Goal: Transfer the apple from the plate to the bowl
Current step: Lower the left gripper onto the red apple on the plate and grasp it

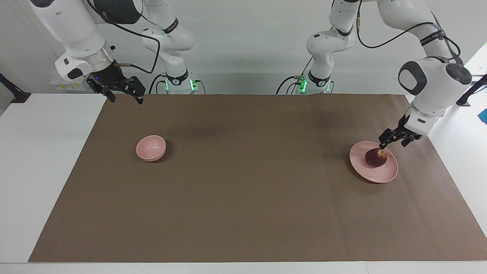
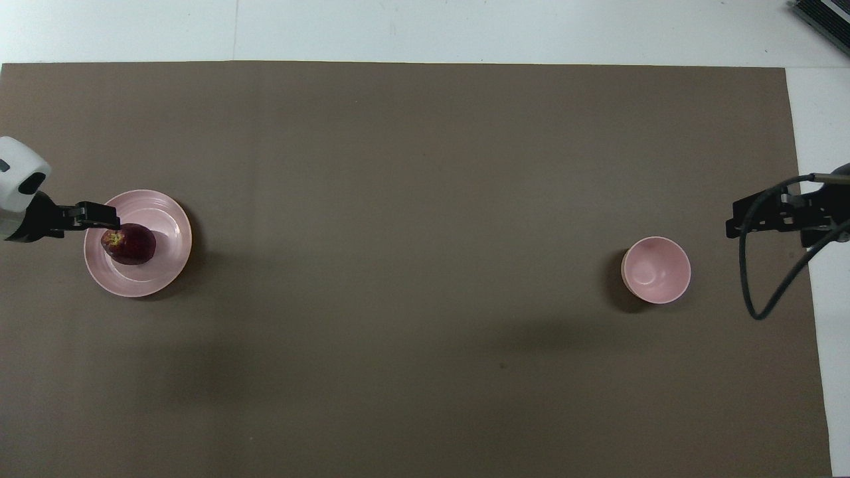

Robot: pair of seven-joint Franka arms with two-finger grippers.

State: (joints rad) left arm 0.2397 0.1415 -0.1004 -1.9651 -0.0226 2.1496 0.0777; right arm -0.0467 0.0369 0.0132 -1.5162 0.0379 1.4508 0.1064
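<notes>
Left gripper (image 1: 381, 146) hangs low over the plate (image 1: 361, 165), at the rim that lies nearer to the mat's left end, and its black tips come down just beside the top of the apple (image 1: 376, 158); from the camera across the table I cannot tell if the fingers are spread or closed, or if they touch the fruit. The apple sits on the plate, at the left arm's end of the brown mat (image 1: 243, 190). The bowl (image 1: 151, 147) stands well apart from it, toward the right arm's end, and nothing is in it. The right gripper (image 1: 123, 95) waits high over the mat's right-hand edge, with its two fingers spread and holding nothing. From the camera above, the left gripper (image 2: 106, 216) reaches in over the plate's (image 2: 166, 229) edge and ends just beside the yellowish patch of the apple (image 2: 131, 243). The bowl (image 2: 656, 270) shows a clean pink inside. The right gripper (image 2: 757, 216) is over the mat's (image 2: 425, 199) edge, near the bowl.
</notes>
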